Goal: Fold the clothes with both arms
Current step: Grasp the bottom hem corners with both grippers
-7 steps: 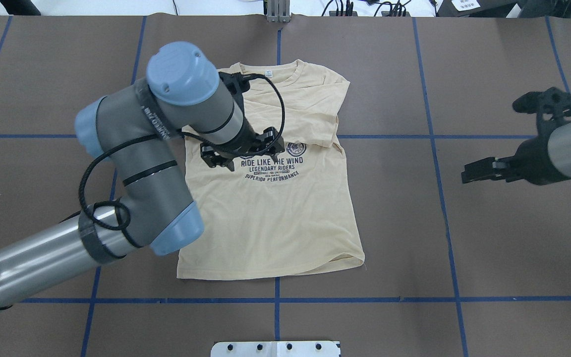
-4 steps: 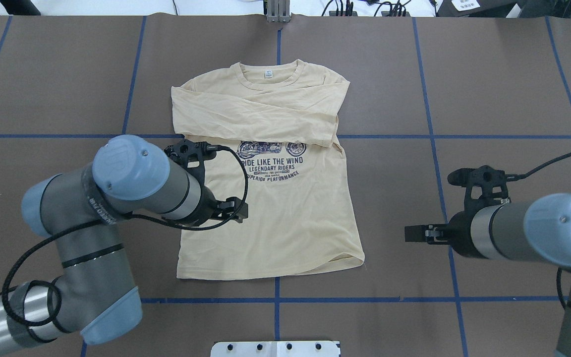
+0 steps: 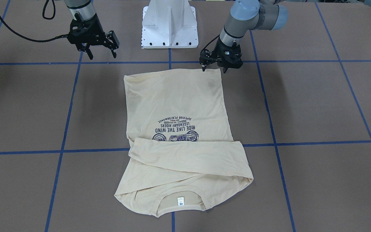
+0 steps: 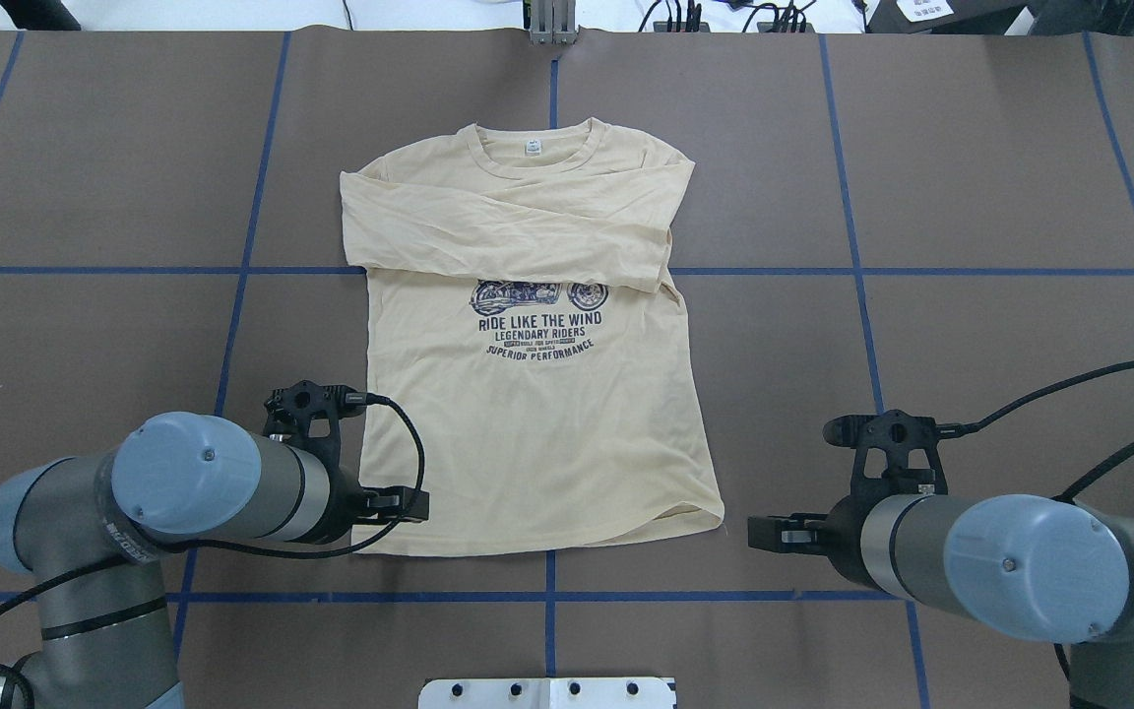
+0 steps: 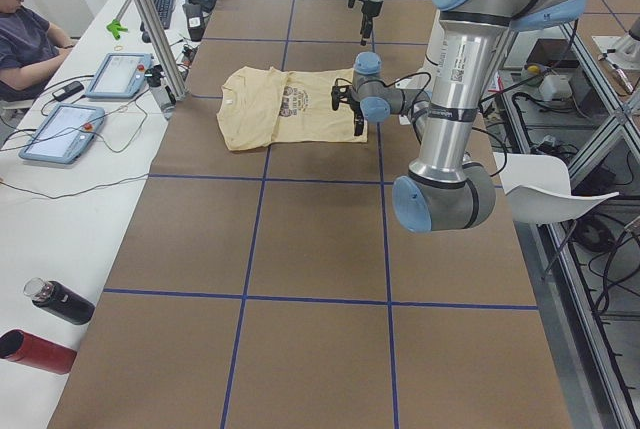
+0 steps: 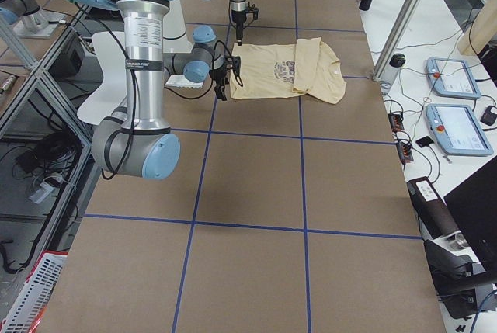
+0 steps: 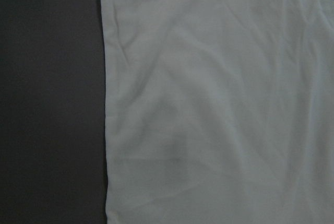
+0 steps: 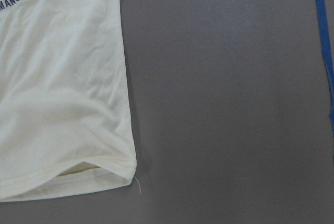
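Observation:
The clothes, one pale yellow long-sleeved T-shirt (image 4: 537, 433), lie flat and print-up, with both sleeves folded across the chest and the neck label at the far end. In the front-facing view my left gripper (image 3: 214, 69) points down at the hem's left corner, open, its fingertips either side of that corner. My right gripper (image 3: 103, 56) is open too and hangs above bare table, a short way off the hem's right corner. The left wrist view shows the shirt's side edge (image 7: 219, 109). The right wrist view shows the hem corner (image 8: 57, 104) with a loose thread. No fingers show in either.
The white pedestal base (image 3: 169, 25) stands just behind the hem. Blue tape lines grid the brown table (image 4: 971, 197). A seated person (image 5: 25, 39), tablets and two bottles (image 5: 45, 324) are on a side bench past the collar end.
Both arms have swung back toward the robot's side. The left gripper moved from the chest print to the hem's left corner, and the right came in from the far right to beside the hem's right corner.

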### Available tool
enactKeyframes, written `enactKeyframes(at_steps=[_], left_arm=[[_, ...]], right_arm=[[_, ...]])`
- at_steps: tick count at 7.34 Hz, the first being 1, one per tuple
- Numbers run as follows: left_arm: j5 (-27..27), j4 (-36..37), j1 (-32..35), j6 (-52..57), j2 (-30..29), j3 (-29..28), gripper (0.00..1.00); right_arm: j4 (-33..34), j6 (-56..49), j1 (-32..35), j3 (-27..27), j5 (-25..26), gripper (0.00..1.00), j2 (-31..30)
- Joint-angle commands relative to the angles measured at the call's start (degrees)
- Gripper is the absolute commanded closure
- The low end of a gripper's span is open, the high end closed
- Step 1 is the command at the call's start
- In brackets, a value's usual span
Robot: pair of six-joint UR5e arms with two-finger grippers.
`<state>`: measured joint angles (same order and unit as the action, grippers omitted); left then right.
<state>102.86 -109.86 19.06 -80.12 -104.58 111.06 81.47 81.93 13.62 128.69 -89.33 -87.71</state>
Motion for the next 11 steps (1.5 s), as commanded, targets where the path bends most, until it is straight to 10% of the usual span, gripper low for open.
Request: enactKeyframes(at_steps=[1, 6, 9, 11], left_arm=[[-0.3, -1.0, -0.9, -1.5, 0.9, -0.4, 0.2], [0.0, -1.1, -1.7, -2.3, 0.4, -2.7, 0.45], [0.1, -0.5, -1.7, -2.4, 0.6, -1.6, 1.0], [0.0, -0.2, -1.6, -2.8, 0.9, -0.6, 1.0]], right_arm=[[8.4, 0.1, -0.1, -0.2, 0.2, 0.0, 6.4], [8.4, 0.1, -0.3, -0.5, 0.3, 0.0, 6.3], [8.4, 0.1, -0.3, -0.5, 0.3, 0.0, 6.3], [8.4, 0.0, -0.3, -1.7, 0.4, 0.0, 6.3]])
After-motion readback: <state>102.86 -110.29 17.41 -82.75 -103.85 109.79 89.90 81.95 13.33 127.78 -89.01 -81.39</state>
